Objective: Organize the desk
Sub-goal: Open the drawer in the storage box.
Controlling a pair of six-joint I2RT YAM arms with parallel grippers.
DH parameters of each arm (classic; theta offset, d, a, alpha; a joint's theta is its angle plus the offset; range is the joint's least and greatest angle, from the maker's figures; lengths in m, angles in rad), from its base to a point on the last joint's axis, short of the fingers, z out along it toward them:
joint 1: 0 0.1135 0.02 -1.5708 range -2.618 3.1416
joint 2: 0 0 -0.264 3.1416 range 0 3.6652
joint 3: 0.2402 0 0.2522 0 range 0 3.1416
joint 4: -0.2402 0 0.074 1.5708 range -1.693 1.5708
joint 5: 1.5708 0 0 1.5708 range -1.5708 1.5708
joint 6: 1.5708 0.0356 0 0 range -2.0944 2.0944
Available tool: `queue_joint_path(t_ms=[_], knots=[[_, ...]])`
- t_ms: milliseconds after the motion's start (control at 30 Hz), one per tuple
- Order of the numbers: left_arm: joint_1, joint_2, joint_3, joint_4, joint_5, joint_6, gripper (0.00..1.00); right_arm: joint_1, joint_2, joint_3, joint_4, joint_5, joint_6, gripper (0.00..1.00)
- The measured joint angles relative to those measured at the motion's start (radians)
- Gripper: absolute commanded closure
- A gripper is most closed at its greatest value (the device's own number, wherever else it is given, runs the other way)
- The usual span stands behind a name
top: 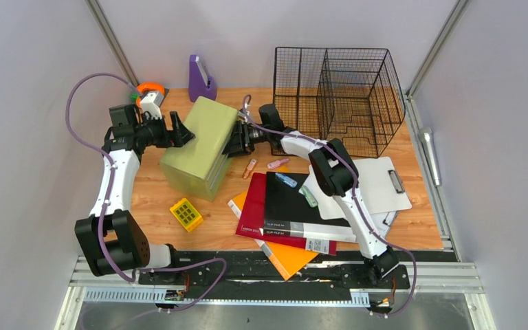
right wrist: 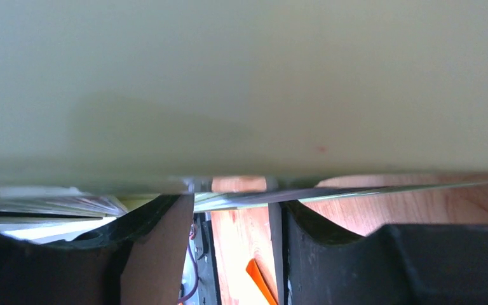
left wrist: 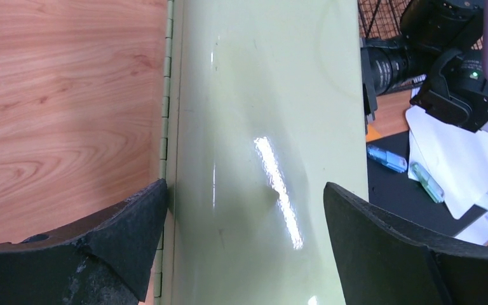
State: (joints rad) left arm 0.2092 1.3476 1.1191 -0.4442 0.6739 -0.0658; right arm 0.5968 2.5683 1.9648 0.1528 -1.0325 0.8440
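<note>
A pale green hinged box stands tilted on the wooden desk, between my two grippers. My left gripper is at the box's left side and open wide. In the left wrist view its fingertips rest against the box's glossy face, one beside the hinge. My right gripper is at the box's right edge. In the right wrist view the box fills the top. The right gripper has its jaws apart, with a thin edge of the box crossing the tips and bare desk showing in the gap.
A black wire basket stands at the back right. A purple holder and an orange tape roll are at the back left. Red, black and orange folders, a clipboard, small pink, blue and green items and a yellow grid block lie nearer.
</note>
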Motion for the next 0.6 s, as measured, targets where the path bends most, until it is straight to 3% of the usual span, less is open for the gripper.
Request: queue_joint_path(t_ms=[167,500,600], knots=[[0.0,-0.003,0.0,-0.018,0.024,0.042,0.04,-0.003,0.008,0.0,0.034,-0.001,0.047,0.61],[0.0,-0.025,-0.014,-0.03,0.016,0.058,0.04,0.0,0.026,-0.018,0.099,-0.028,0.145,0.94],[0.0,-0.026,-0.013,-0.034,0.011,0.057,0.04,0.0,0.026,-0.032,0.124,-0.03,0.155,0.99]])
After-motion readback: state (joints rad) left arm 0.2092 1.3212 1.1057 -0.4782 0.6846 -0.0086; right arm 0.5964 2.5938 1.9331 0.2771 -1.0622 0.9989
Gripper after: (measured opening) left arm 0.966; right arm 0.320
